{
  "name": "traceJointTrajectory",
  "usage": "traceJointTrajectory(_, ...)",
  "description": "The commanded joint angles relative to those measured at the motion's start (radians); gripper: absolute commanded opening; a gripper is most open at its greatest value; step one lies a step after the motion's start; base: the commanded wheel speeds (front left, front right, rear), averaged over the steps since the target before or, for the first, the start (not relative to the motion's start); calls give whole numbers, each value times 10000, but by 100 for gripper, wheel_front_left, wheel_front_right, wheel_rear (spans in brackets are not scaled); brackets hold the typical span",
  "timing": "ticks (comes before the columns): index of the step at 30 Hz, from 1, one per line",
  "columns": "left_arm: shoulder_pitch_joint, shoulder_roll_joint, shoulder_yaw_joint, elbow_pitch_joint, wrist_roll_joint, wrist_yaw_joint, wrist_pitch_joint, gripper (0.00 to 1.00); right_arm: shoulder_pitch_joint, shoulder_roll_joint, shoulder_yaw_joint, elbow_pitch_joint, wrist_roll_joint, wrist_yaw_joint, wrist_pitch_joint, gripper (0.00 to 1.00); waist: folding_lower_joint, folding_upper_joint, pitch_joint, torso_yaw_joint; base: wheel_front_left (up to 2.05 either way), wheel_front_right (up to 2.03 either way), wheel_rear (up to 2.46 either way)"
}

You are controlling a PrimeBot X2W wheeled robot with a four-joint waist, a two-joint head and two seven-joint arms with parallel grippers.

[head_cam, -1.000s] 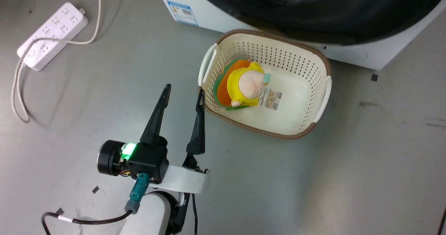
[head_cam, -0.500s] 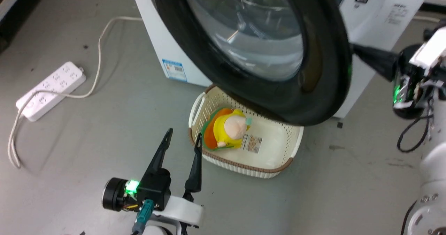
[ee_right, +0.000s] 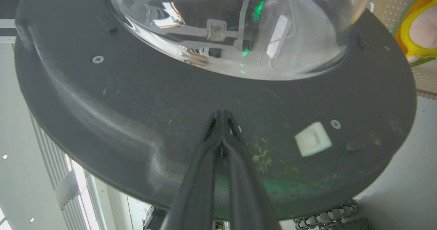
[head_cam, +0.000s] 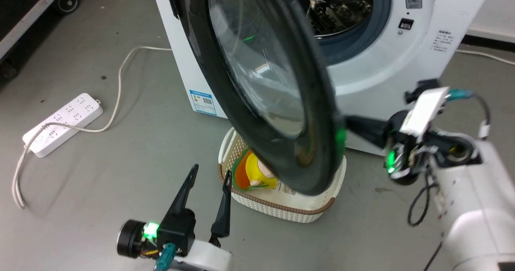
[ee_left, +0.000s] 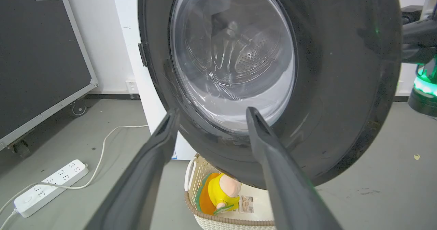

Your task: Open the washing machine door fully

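Head view: washing machine door (head_cam: 257, 86) swung wider, drum (head_cam: 334, 5) bared; your clenched right hand (head_cam: 351, 124) presses its inner rim; opening unfinished.

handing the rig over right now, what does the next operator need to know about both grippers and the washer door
Left gripper: open, empty, low over the floor near the cream perforated plastic basket with a brown rim, apart from the door.
Right gripper: fingers shut together, holding nothing, tips at the door's black inner face, apparently touching.
Large round washing machine door, glossy black rim around clear domed glass: unlatched, partly open, lower edge over the basket; steel drum exposed.
Done: door off its latch and partway out.
Left: push it on, probably with the right gripper, until fully open.
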Motion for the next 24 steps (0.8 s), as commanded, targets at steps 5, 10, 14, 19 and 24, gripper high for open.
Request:
traceJointTrajectory(5, 386, 71, -8, 57, 3, -134, -53, 100, 785, 67, 1876, -463, 1636, 10, -459, 0, 0, 0, -150, 116, 0, 0, 0)
traceJointTrajectory(10, 561, 66, -57, 72, 36, -191, -53, 100, 1296, 67, 3516, -1003, 2792, 10, -1045, 0, 0, 0, -250, 193, 0, 0, 0)
traceJointTrajectory(14, 626, 59, -84, 107, 40, -223, -53, 100, 1509, 67, 4416, -1261, 3303, 10, -1521, 0, 0, 0, -333, 252, 0, 0, 0)
traceJointTrajectory(19, 748, 51, -5, 76, 19, -172, -53, 100, 1617, 48, 4696, -1525, 3234, 10, -2229, 0, 0, 0, -505, 212, 0, 0, 0)
traceJointTrajectory(24, 798, 57, 187, 28, -42, -137, -53, 100, 1791, -438, 4463, -2214, 2437, 10, -3697, 100, 0, 0, -720, -74, 0, 0, 0)
